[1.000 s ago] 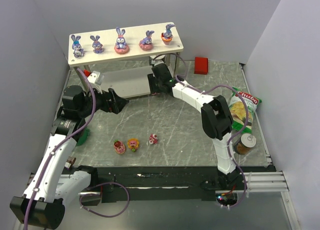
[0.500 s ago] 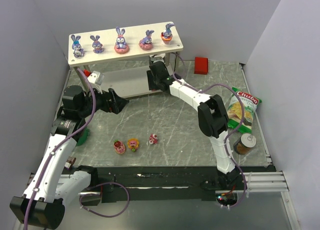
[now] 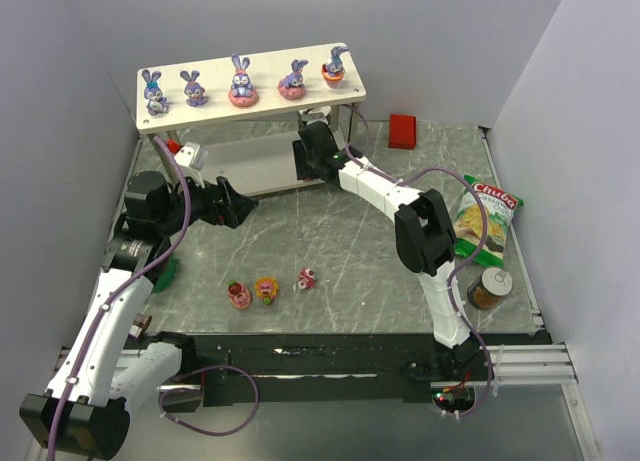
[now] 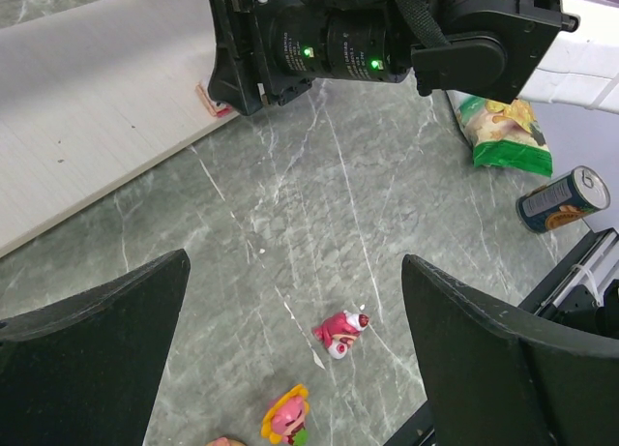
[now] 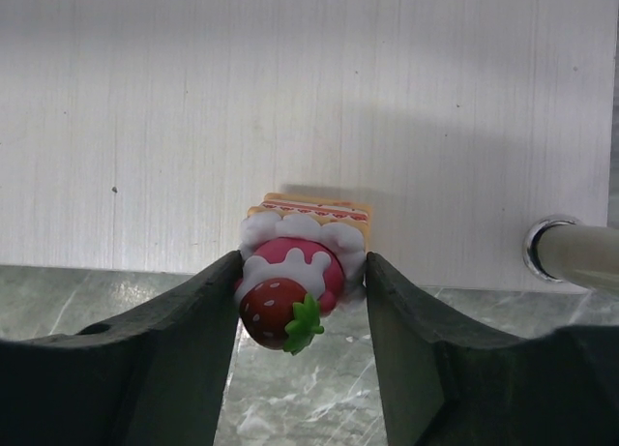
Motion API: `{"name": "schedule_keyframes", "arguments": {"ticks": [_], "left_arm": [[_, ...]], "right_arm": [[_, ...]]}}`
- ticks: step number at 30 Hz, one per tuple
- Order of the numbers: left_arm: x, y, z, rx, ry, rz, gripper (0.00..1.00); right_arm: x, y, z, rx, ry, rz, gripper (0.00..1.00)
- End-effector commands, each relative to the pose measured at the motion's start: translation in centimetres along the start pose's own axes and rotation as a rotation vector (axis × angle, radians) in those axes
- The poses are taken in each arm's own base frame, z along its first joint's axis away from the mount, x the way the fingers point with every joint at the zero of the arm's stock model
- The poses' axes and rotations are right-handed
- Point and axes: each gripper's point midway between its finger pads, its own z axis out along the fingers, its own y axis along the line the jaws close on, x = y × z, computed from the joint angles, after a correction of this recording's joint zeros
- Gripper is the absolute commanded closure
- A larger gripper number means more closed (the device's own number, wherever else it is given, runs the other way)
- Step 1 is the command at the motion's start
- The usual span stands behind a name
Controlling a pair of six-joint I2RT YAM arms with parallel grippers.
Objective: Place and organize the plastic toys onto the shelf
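The right pincer [image 5: 302,282] holds a strawberry cake toy [image 5: 300,272], one finger pressed against each side of it. The toy sits at the front edge of the shelf's [image 3: 268,101] lower board [image 5: 290,98], its wafer back over the wood and its strawberry front over the table [image 3: 350,241]; whether it rests on the board I cannot tell. Five bunnies [image 3: 241,84] stand in a row along the top board, well apart from one another. The left pincer [image 3: 240,203] hangs wide open and holds nothing, in front of the shelf's left half and pointing towards the right arm. Three sweets [image 3: 266,289] lie in a loose row on the table near the arm bases, the pink one [image 4: 340,332] a little apart from the other two.
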Motion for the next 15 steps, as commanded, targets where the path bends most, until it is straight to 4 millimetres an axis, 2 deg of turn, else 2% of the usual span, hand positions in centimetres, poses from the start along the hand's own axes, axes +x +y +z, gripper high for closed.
{"name": "schedule_keyframes", "arguments": {"ticks": [1, 5, 8, 15], "left_arm": [[-1.39, -0.95, -0.17, 0.033, -0.034, 0.02, 0.04], [-1.43, -1.04, -0.15, 0.038, -0.034, 0.02, 0.03], [-1.43, -1.03, -0.13, 0.038, -0.033, 0.019, 0.04], [-1.5, -1.03, -0.17, 0.036, -0.033, 0.02, 0.04]], "right_arm": [[-0.09, -1.25, 0.63, 0.017, 0.003, -0.005, 0.35], [-0.58, -1.07, 0.45, 0.012, -0.006, 0.004, 0.25], [-0.74, -1.03, 0.53, 0.015, -0.007, 0.012, 0.21], [-0.05, -1.16, 0.37, 0.029, 0.007, 0.057, 0.21]]}}
